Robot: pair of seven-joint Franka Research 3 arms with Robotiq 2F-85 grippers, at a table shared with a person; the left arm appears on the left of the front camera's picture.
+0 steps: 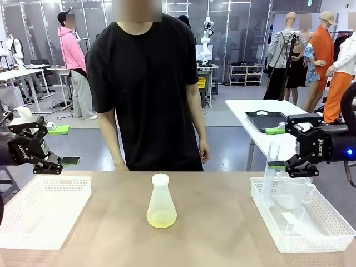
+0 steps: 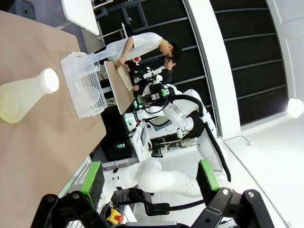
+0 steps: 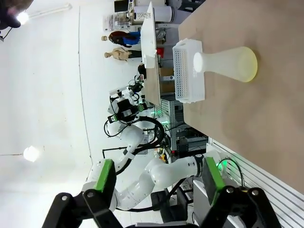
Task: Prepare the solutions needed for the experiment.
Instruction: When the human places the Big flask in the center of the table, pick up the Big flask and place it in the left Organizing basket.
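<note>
A translucent conical flask [image 1: 161, 203] with a white cap stands mid-table, holding a little pale yellow-green solution [image 1: 161, 220] at its bottom. My left gripper [image 1: 64, 146] hovers open above the table's left end, over the left basket's far edge, with nothing between its fingers. My right gripper [image 1: 276, 148] hovers open at the right, beside the top of a clear measuring cylinder [image 1: 271, 172], holding nothing. In the left wrist view the flask [image 2: 23, 97] lies far beyond the open left gripper [image 2: 150, 178]. In the right wrist view the flask [image 3: 228, 61] is far from the open right gripper [image 3: 159, 183].
An empty white basket [image 1: 41, 207] sits at the left. The right white basket [image 1: 311, 225] holds the cylinder, a clear beaker [image 1: 292, 192] and other clear labware. A person in a black shirt [image 1: 147, 83] stands at the far edge, arms down.
</note>
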